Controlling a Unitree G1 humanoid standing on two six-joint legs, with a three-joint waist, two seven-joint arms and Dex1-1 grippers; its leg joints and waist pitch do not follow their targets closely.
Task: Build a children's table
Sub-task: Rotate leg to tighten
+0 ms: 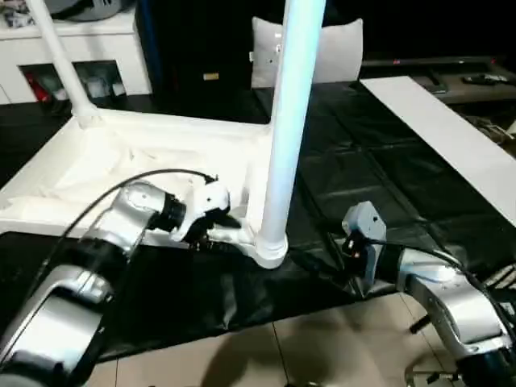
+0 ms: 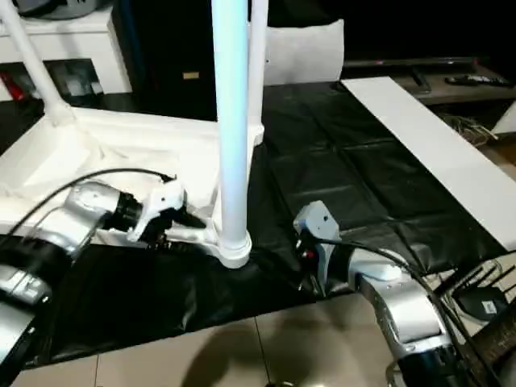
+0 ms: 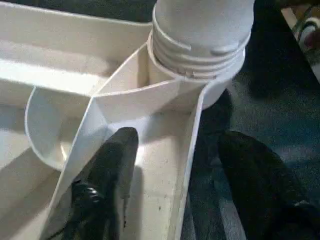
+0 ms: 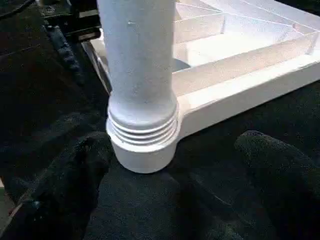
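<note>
The table top [image 1: 121, 161] lies upside down. A leg [image 1: 286, 121] in its near corner runs out of sight above. The left hand [image 3: 170, 165] straddles the rim beside it, partly spread; the right hand [image 4: 175, 185] waits wide open.

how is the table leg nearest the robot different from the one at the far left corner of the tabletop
The near leg stands straight up in its corner socket; the far-left leg leans, tilting toward the left. The near leg stands between the left gripper and the right gripper; the far-left leg has neither gripper by it. Both are white tapered tubes rising from corners of the upside-down tabletop.
</note>
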